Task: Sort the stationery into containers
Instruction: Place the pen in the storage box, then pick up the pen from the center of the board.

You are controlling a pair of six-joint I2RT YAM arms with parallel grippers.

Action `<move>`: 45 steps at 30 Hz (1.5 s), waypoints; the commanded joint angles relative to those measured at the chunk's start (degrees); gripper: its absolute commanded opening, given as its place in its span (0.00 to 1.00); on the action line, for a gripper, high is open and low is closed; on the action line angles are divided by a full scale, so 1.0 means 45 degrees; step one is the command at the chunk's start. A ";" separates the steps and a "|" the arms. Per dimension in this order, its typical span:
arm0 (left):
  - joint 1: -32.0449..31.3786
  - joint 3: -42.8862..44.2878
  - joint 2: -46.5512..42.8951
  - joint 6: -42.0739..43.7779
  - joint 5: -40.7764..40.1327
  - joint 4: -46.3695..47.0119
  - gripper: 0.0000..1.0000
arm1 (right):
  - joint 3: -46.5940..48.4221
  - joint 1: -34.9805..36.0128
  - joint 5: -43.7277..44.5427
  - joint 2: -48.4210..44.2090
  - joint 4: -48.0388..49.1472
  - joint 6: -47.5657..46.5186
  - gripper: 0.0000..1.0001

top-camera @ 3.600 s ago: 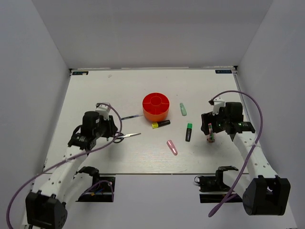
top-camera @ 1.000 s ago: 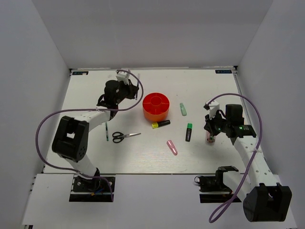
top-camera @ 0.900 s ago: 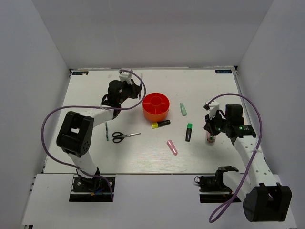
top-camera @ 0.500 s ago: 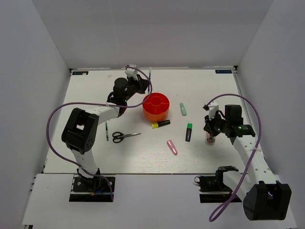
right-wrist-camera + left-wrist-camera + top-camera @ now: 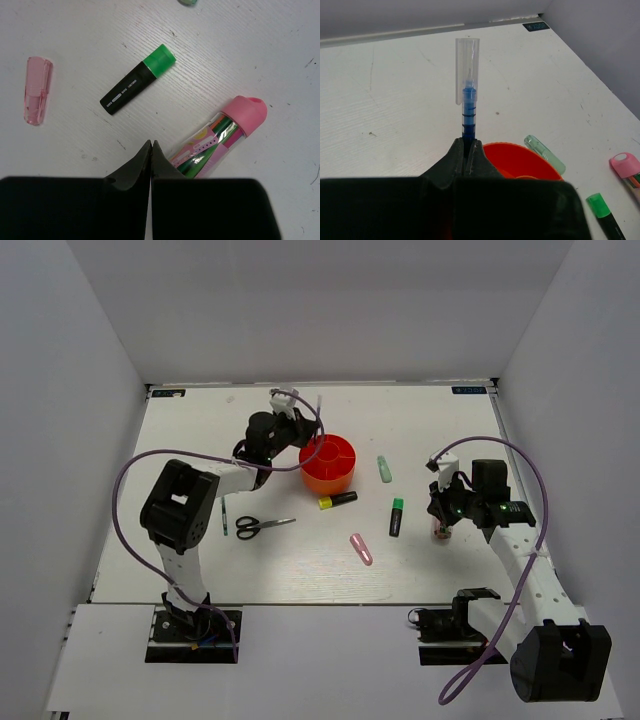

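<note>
Gripping a blue pen (image 5: 468, 107) in the left gripper (image 5: 468, 147), jaws pinched tight on the barrel, clear cap pointing up and away from the wrist. Hovering with it above the left edge of the round red-orange organizer (image 5: 327, 462), pen not yet in any compartment. Clenching the right gripper (image 5: 151, 145) fully on nothing, low over the right side of the table (image 5: 200, 430), tips right at the pink-capped clear tube (image 5: 220, 132); touching it or not, cannot tell. Lying loose on the white surface: green-capped marker (image 5: 137, 80) just left of the tube, pink highlighter (image 5: 37, 90) further left and nearer the front, yellow-capped marker (image 5: 337, 500) just in front of the organizer, pale green highlighter (image 5: 384, 469) just to its right, scissors (image 5: 263, 526) and thin dark pen (image 5: 224, 515) off to the left, near each other.
</note>
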 commanded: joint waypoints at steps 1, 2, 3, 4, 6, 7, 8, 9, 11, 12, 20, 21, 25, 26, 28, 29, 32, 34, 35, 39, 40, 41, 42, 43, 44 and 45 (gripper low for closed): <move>-0.0144 -0.0097 -0.0177 0.0244 0.0006 0.0138 0.00 | -0.0014 -0.0037 -0.0098 0.0041 0.0259 -0.0086 0.00; -0.0163 -0.0194 -0.0197 0.0245 -0.0014 0.0080 0.00 | 0.0005 -0.0037 -0.0117 0.0061 0.0278 -0.0048 0.00; -0.0163 -0.0234 -0.0197 0.0284 0.0005 0.0080 0.00 | -0.0014 -0.0037 -0.0117 0.0003 0.0259 -0.0047 0.00; -0.0183 -0.0273 -0.0275 0.0342 -0.0150 0.0060 0.00 | -0.0015 -0.0037 -0.0098 0.0041 0.0278 -0.0047 0.00; -0.0203 -0.0448 -0.0372 0.0401 -0.0248 -0.0037 0.14 | -0.0015 -0.0056 -0.0137 0.0022 0.0259 -0.0047 0.00; -0.0202 -0.0468 -0.0373 0.0421 -0.0288 -0.0038 0.19 | 0.0005 -0.0037 -0.0175 0.0042 0.0220 -0.0067 0.00; -0.0183 -0.0642 -0.0470 0.0440 -0.0288 -0.0096 0.22 | 0.0005 -0.0037 -0.0195 0.0022 0.0239 -0.0028 0.00; -0.0202 -0.0683 -0.0645 0.0498 -0.0346 -0.0328 0.40 | 0.0044 -0.0056 -0.0214 0.0003 0.0220 -0.0028 0.03; -0.0183 -0.0625 -0.0685 0.0518 -0.0347 -0.0408 0.44 | 0.0044 -0.0037 -0.0215 -0.0036 0.0181 -0.0028 0.04; -0.0202 -0.0683 -0.0782 0.0615 -0.0366 -0.0563 0.46 | 0.0044 -0.0037 -0.0195 -0.0036 0.0181 -0.0008 0.04; -0.0242 -0.1444 -0.2304 0.0909 -0.0425 -0.0604 0.48 | 0.0044 -0.0076 -0.0234 -0.0153 0.0122 0.0011 0.08; -0.0242 -0.1600 -0.2964 0.0928 -0.0405 -0.0681 0.27 | 0.0044 -0.0076 -0.0234 -0.0154 0.0122 0.0011 0.08; -0.0299 -0.2343 -0.6047 0.1279 -0.3121 -0.4432 0.00 | 0.0025 -0.0057 -0.0214 -0.0251 0.0161 0.0069 0.04; -0.0339 -0.1957 -0.6849 0.1183 -0.4145 -0.7159 0.00 | 0.0044 -0.0076 -0.0215 -0.0290 0.0142 0.0070 0.04; -0.0301 -0.0960 -0.7305 0.0346 -0.8148 -1.1821 0.13 | 0.0044 -0.0037 -0.0254 -0.0232 0.0142 0.0109 0.23; -0.0145 -0.0454 -0.7307 -0.0373 -0.8778 -1.3091 0.28 | 0.0044 -0.0056 -0.0273 -0.0174 0.0142 0.0128 0.61; 0.1299 0.0254 -0.6529 -0.1316 -0.8552 -1.7591 0.56 | 0.0219 0.0021 -0.0292 0.0254 -0.0053 0.0245 0.80; 0.2079 0.0411 -0.6079 -0.1765 -0.8239 -1.9254 0.57 | 0.0629 0.0002 -0.0429 0.0607 -0.0521 0.0284 0.13; 0.2276 0.0082 -0.6018 -0.1844 -0.8121 -1.9314 0.57 | 0.0649 0.0041 -0.0488 0.0840 -0.0580 0.0536 0.00; 0.2785 -0.0722 -0.5727 -0.2292 -0.7128 -1.8709 0.55 | 0.0962 0.0119 -0.0879 0.1368 -0.0718 0.0869 0.14; 0.2863 -0.0742 -0.5667 -0.2333 -0.7085 -1.8594 0.55 | 0.1001 0.0081 -0.0898 0.1389 -0.0640 0.0987 0.22; 0.2922 -0.0742 -0.5569 -0.2314 -0.7085 -1.8515 0.55 | 0.1020 0.0119 -0.0879 0.1428 -0.0620 0.1026 0.25; 0.2961 -0.0761 -0.5240 -0.2294 -0.6988 -1.8456 0.55 | 0.1001 0.0119 -0.0879 0.1544 -0.0639 0.1008 0.27; 0.2981 -0.0684 -0.5101 -0.2294 -0.6929 -1.8436 0.55 | 0.0982 0.0139 -0.0782 0.1604 -0.0620 0.1027 0.29; 0.2981 -0.0644 -0.4868 -0.2275 -0.6909 -1.8455 0.55 | 0.1020 0.0139 -0.0781 0.1662 -0.0620 0.1046 0.29; 0.3020 -0.0702 -0.4614 -0.2255 -0.6851 -1.8378 0.55 | 0.1021 0.0119 -0.0742 0.1701 -0.0620 0.1046 0.29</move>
